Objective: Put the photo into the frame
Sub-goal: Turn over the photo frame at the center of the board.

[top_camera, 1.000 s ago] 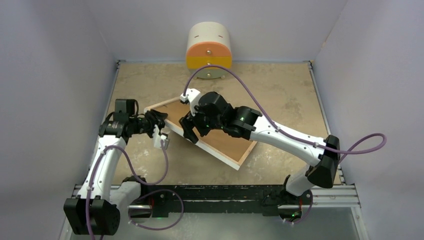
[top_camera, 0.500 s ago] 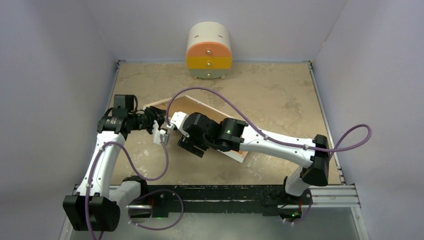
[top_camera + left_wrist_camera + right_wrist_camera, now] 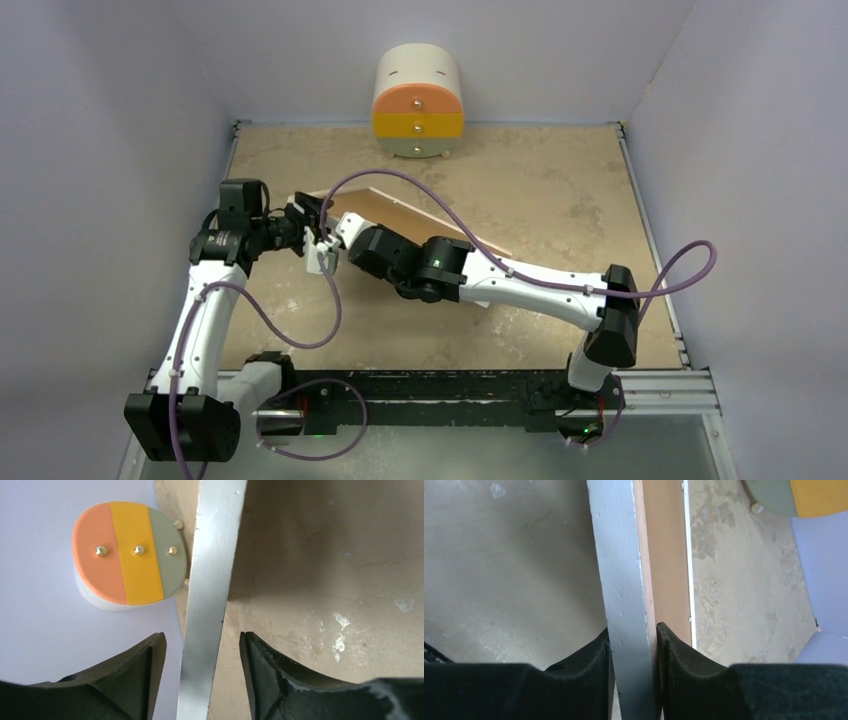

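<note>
While the frame (image 3: 210,580) is tilted up at its left corner, its silver rail runs lengthwise between both pincers | right gripper (image 3: 632,630): clamped on that rail | left gripper (image 3: 201,645): jaws apart, gaps either side, rail just let go | photo: not visible in any view

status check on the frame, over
Left gripper open around the frame, gaps both sides. Right gripper shut on its rim, frame tilted up. Photo not in view. Drawer unit at back, well clear.
</note>
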You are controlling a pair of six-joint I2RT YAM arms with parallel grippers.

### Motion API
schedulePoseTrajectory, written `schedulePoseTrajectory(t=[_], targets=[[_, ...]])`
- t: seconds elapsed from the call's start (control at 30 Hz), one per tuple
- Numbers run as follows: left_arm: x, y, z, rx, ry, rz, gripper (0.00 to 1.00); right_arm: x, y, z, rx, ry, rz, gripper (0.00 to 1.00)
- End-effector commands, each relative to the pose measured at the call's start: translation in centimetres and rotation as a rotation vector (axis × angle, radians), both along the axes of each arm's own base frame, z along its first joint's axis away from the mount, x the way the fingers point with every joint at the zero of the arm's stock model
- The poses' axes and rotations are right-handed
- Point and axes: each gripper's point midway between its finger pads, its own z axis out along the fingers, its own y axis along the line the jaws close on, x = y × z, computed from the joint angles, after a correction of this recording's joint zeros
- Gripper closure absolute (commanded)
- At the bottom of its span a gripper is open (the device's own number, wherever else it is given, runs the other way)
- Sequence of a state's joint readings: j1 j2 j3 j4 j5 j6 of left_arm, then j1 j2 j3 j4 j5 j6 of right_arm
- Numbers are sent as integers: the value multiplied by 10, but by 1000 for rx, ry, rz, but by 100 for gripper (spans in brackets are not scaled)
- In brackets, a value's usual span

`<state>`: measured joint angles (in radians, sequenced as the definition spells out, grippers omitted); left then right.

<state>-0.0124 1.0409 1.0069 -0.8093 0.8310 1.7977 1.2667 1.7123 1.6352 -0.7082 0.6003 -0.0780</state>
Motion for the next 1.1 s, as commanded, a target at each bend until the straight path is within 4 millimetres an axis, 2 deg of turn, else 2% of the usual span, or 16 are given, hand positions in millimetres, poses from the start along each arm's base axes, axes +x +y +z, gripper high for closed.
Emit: schedulePoseTrajectory(t=[0.0, 0.03, 0.1, 0.2, 0.33, 0.43, 0.5, 0.6, 0.73, 0.8, 0.97, 1.07], targets=[[12, -9, 65, -188, -53, 77, 27, 12, 19, 61, 187, -118, -22, 68], [15, -8, 72, -216, -43, 107, 21, 13, 20, 69, 209, -127, -25, 71], [23, -4, 89, -281, -22, 186, 15, 13, 26, 84, 249, -133, -17, 75], [37, 6, 118, -390, -9, 320, 11, 8, 36, 101, 308, -97, 2, 83], [65, 35, 145, -510, 17, 575, 9, 8, 45, 131, 419, -54, -5, 88], [75, 52, 149, -545, 98, 715, 8, 19, 39, 148, 536, 34, -55, 90], [79, 59, 150, -579, 141, 772, 7, 39, 20, 152, 627, 121, -136, 90], [77, 69, 148, -606, 192, 806, 6, 60, -12, 141, 720, 211, -240, 92], [74, 77, 135, -609, 230, 853, 5, 78, -55, 116, 815, 307, -359, 94], [75, 85, 130, -616, 239, 900, 1, 84, -76, 104, 843, 330, -415, 96], [74, 91, 109, -611, 322, 942, 0, 83, -118, 68, 883, 364, -538, 97], [72, 95, 86, -593, 380, 965, 0, 73, -144, 30, 888, 386, -625, 97]])
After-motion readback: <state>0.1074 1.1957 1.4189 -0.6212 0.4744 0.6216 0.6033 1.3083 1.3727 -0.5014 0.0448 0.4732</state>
